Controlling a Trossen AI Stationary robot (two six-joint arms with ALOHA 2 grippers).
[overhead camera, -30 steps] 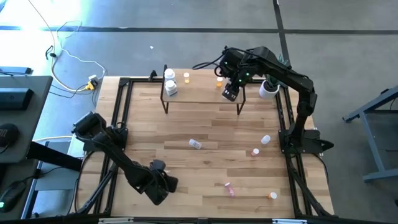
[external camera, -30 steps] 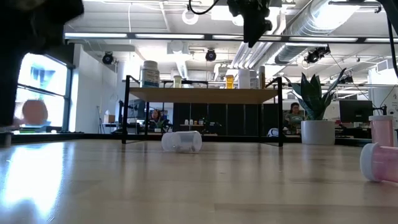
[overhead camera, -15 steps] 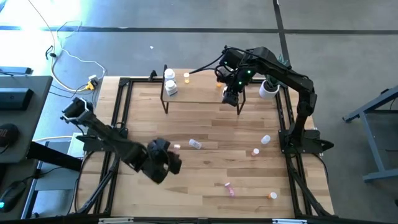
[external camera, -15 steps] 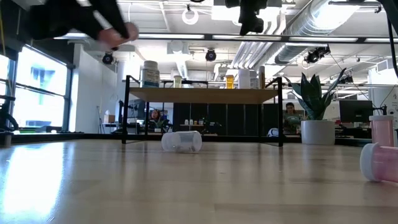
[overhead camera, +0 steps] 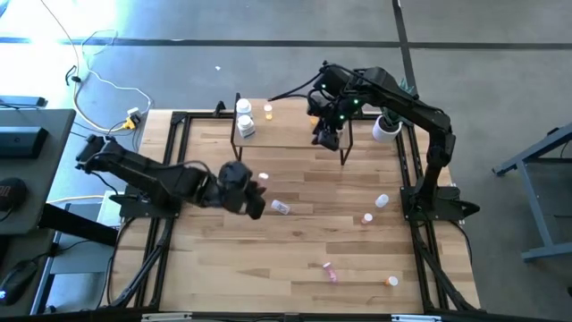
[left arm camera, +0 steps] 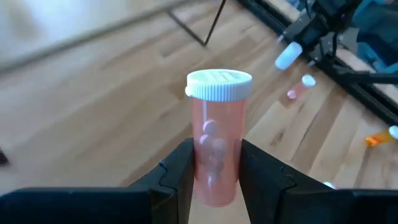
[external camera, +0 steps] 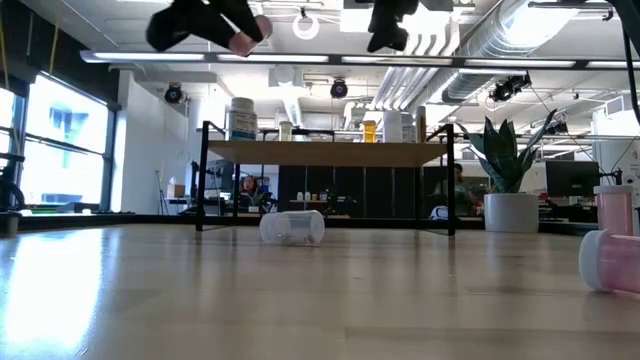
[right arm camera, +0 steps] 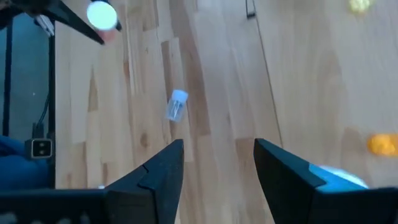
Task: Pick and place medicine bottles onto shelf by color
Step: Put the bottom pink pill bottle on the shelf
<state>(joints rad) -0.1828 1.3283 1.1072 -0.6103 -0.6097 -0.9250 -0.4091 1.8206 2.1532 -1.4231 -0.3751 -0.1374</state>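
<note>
Shelf [overhead camera: 290, 134] as the landmark: the low light-wood riser stood on black legs at the far side of the table [overhead camera: 295, 259]. Well to the near-left of the shelf, the left gripper [overhead camera: 254, 199] hung above the tabletop with its jaws clamped on a pink bottle [left arm camera: 216, 144] with a white cap, the bottle upright between the fingers [left arm camera: 175, 176] in the wrist view. Just right of that gripper, in front of the shelf, a clear bottle [overhead camera: 281, 207] lay on its side on the table. On the left end of the shelf stood two large white bottles [overhead camera: 243, 117], with a small orange bottle [overhead camera: 267, 111] beside them. Over the right end of the shelf hovered the right gripper [overhead camera: 323, 136], its jaws apart with nothing between them; an orange bottle [overhead camera: 314, 114] stood on the shelf just behind it. Right of the shelf sat a white plant pot [overhead camera: 386, 128]. Near-right of the shelf, more bottles lay scattered on the table: a white one [overhead camera: 382, 201], a pink bottle with a white cap [overhead camera: 366, 217], another pink one [overhead camera: 329, 271] and, nearest the front edge, an orange one [overhead camera: 391, 281].
</note>
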